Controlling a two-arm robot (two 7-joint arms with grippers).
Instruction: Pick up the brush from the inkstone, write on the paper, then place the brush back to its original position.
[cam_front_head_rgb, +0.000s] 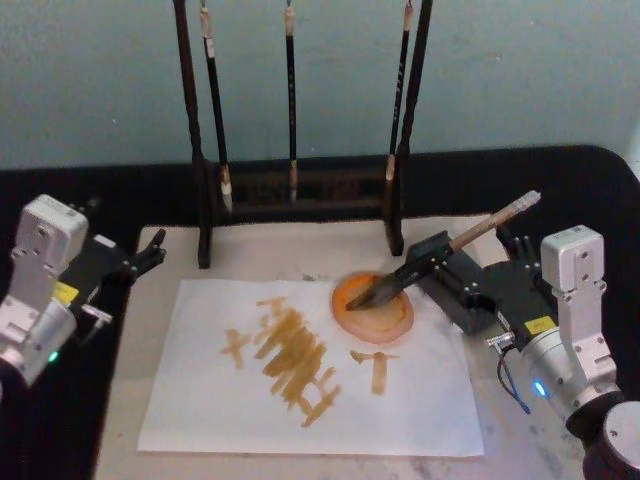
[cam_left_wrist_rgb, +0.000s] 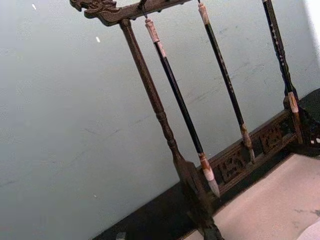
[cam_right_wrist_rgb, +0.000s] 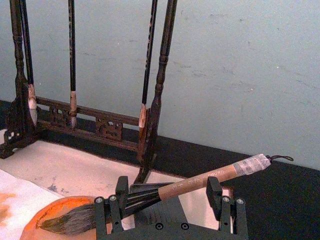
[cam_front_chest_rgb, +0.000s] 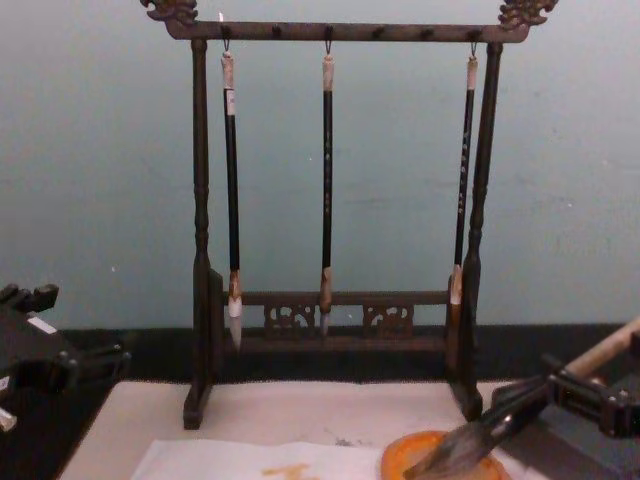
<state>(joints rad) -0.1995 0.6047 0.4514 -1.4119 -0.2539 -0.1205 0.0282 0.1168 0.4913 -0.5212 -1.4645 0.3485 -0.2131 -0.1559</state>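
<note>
The brush (cam_front_head_rgb: 480, 228) lies tilted, its dark bristles on the orange inkstone (cam_front_head_rgb: 395, 318) and its pale handle rising to the back right. My right gripper (cam_front_head_rgb: 445, 272) stands open around the handle's lower part. In the right wrist view the brush (cam_right_wrist_rgb: 200, 182) runs across between the gripper's (cam_right_wrist_rgb: 167, 200) widely spread fingers, with its bristles over the inkstone (cam_right_wrist_rgb: 45, 212). The paper (cam_front_head_rgb: 200, 400) is a white sheet bearing yellow-orange strokes, left of the inkstone. At the table's left edge my left gripper (cam_front_head_rgb: 150, 252) sits open, away from everything.
A dark wooden brush rack (cam_front_head_rgb: 300, 190) with three thin hanging brushes stands at the back of the beige mat (cam_front_head_rgb: 260, 250), just behind the inkstone. The chest view shows the rack (cam_front_chest_rgb: 330, 310) upright and close. Black cloth surrounds the mat.
</note>
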